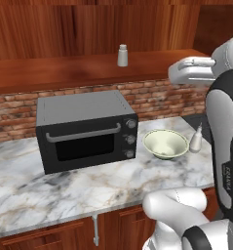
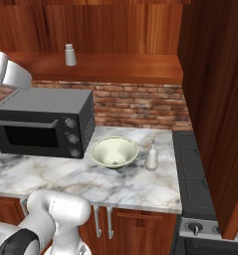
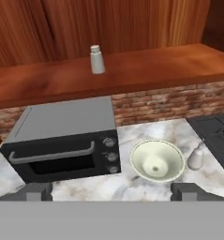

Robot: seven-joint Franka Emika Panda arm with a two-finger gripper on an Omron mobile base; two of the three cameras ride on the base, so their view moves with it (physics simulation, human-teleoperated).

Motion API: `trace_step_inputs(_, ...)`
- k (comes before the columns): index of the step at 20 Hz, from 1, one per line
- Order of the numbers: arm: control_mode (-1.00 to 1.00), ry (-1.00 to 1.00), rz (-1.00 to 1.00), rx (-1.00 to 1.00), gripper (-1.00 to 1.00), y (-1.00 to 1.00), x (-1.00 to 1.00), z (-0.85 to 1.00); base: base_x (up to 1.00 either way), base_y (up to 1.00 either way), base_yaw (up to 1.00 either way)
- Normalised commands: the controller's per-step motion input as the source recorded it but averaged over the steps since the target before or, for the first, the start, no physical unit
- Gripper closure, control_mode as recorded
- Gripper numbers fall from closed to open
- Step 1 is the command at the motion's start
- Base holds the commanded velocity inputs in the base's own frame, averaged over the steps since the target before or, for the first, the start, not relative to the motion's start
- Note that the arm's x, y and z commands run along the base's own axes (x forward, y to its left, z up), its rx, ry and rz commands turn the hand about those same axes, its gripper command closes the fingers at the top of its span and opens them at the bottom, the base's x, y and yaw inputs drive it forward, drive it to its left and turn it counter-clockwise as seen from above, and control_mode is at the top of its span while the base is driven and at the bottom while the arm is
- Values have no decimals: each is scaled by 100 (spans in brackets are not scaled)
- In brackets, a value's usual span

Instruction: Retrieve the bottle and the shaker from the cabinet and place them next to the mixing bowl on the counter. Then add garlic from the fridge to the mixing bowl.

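The grey shaker (image 3: 97,59) stands upright on the cabinet's wooden shelf (image 3: 146,70), above the brick wall; it also shows in the base views (image 1: 122,55) (image 2: 70,55). The pale mixing bowl (image 3: 157,161) (image 1: 165,144) (image 2: 114,152) sits on the marble counter. Right beside it stands the small white bottle (image 3: 196,156) (image 1: 196,140) (image 2: 151,156). My gripper (image 3: 112,191) is open and empty, held high and back from the counter, facing the shelf and well short of the shaker. The garlic and the fridge are out of view.
A dark toaster oven (image 1: 86,129) (image 2: 41,122) stands on the counter left of the bowl, below the shaker. A stove (image 2: 195,174) adjoins the counter on the right, and a tall wooden panel (image 2: 215,99) rises beyond it.
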Motion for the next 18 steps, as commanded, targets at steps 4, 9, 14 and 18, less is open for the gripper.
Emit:
trace_step_inputs(4,-100,-8,21,0,-100,6,51,-9,0,0,0)
trace_step_inputs(9,-100,-9,22,-1,-100,25,34,-4,0,0,0)
trace_step_inputs(14,-100,0,7,-3,-100,22,19,0,0,0,0)
trace_step_inputs(18,-100,0,-6,-4,-100,0,13,0,0,0,0)
